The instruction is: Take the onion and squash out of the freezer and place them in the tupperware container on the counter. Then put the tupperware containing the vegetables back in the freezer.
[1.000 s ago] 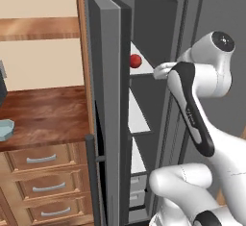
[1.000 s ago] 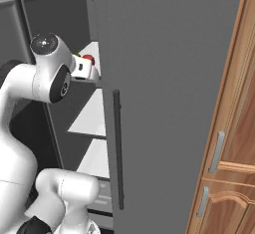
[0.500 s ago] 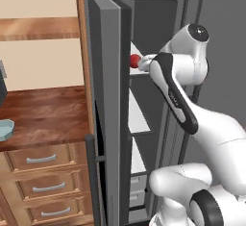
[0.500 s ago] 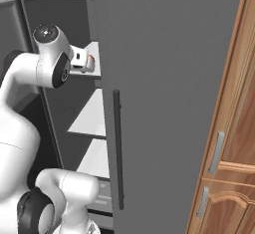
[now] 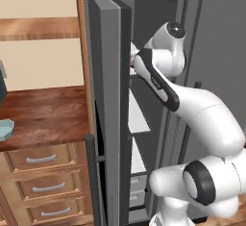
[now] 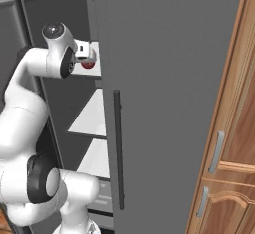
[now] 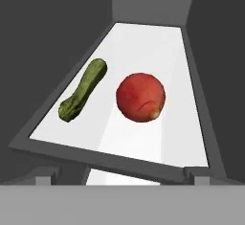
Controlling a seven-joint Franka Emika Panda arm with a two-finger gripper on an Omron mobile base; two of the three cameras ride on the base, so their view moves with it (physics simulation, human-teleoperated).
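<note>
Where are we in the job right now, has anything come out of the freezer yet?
Done: the freezer door stands open. In hand: the open pincer reaches toward the shelf, holding nothing; the onion and squash both lie there. Left: carrying both to the tupperware container on the counter, then putting it in the freezer.

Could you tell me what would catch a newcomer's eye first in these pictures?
Probably the shiny red onion on the white shelf of the open freezer, with the dark green squash lying apart from it on its left in the hand view. Next, the white arm reaching up into that compartment, its open gripper just before the onion. The pale blue-green tupperware container waits on the counter.
</note>
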